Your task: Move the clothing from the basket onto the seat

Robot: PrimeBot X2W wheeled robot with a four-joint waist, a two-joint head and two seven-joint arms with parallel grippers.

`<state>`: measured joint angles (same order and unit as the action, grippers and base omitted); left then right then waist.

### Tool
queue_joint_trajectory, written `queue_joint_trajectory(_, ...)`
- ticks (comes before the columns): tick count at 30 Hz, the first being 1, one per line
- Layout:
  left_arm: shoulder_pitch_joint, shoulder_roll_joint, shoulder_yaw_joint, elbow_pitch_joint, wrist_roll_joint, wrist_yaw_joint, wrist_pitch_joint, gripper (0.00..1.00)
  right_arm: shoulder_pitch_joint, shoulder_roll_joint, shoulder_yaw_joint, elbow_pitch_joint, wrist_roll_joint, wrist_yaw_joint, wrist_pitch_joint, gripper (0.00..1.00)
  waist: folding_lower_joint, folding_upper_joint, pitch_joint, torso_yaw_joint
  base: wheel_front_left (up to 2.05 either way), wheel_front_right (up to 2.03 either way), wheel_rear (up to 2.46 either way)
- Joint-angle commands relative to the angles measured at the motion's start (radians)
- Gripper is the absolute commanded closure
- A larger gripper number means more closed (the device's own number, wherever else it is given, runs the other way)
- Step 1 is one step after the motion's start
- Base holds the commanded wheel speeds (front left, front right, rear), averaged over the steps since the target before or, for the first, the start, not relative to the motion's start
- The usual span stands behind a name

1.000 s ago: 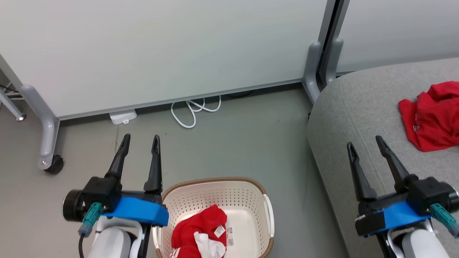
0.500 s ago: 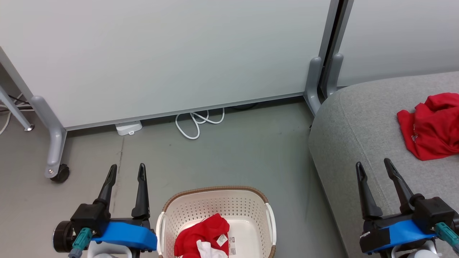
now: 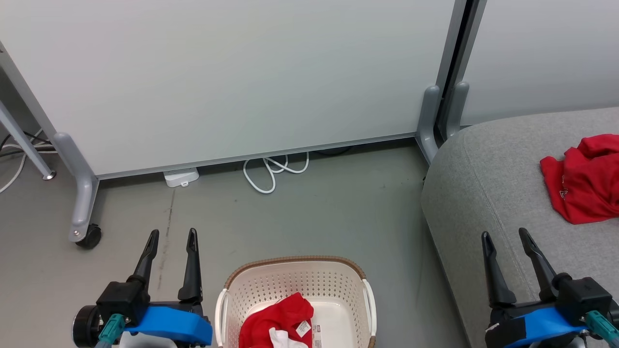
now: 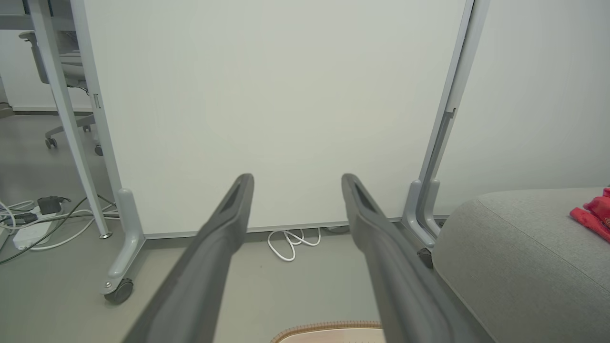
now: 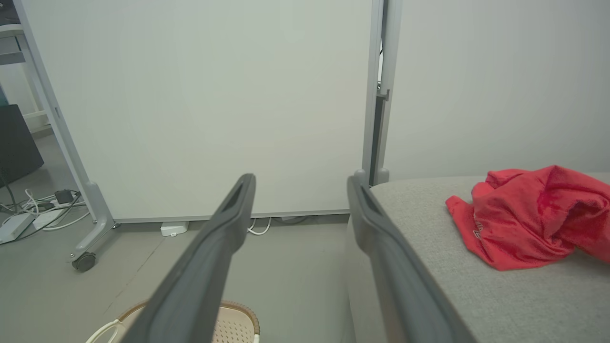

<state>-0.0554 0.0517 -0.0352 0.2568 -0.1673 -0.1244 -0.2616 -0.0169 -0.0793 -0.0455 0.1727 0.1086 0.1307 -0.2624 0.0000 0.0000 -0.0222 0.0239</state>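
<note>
The whole head view has slid downward since a second ago, so the camera has moved. The white panel (image 3: 242,72) spans 12 o'clock. The grey seat (image 3: 483,193) sits at 3 o'clock, one red garment (image 3: 585,183) lying on it. The basket (image 3: 295,261) stands at 6 o'clock with red clothing (image 3: 278,316) bunched inside. Both claws have drawn back: left gripper (image 3: 172,234) at 7 o'clock beside the basket, right gripper (image 3: 503,233) at 5 o'clock over the seat, each spread apart and empty.
</note>
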Motion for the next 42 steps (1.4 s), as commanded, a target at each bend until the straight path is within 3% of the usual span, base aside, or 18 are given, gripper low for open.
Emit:
queue_joint_trajectory(1, 0.008, -0.002, 0.004, -0.001, -0.004, -0.007, -0.005, 0.0, 0.01, 0.004, 0.001, 0.001, 0.006, 0.0, -0.004, 0.0, 0.0, 0.0, -0.001, 0.001, 0.0, 0.0, 0.0)
queue_joint_trajectory(16, 0.001, -0.002, -0.012, 0.005, -0.004, -0.009, -0.005, 0.0, 0.008, 0.01, 0.014, 0.008, 0.004, 0.0, -0.004, 0.0, 0.0, 0.0, 0.012, 0.003, 0.0, 0.0, 0.0)
queue_joint_trajectory(24, -0.062, 0.0, -0.073, 0.055, 0.012, -0.007, -0.005, 0.0, -0.024, 0.0, 0.035, 0.014, 0.009, 0.0, -0.004, 0.0, 0.0, 0.0, 0.046, -0.024, 0.0, 0.0, 0.0)
queue_joint_trajectory(42, -0.394, 0.102, -0.305, 0.39, -0.017, -0.006, -0.005, 0.0, -0.235, -0.038, 0.114, -0.03, 0.018, 0.0, -0.004, 0.0, 0.0, 0.0, 0.341, -0.158, 0.0, 0.0, 0.0)
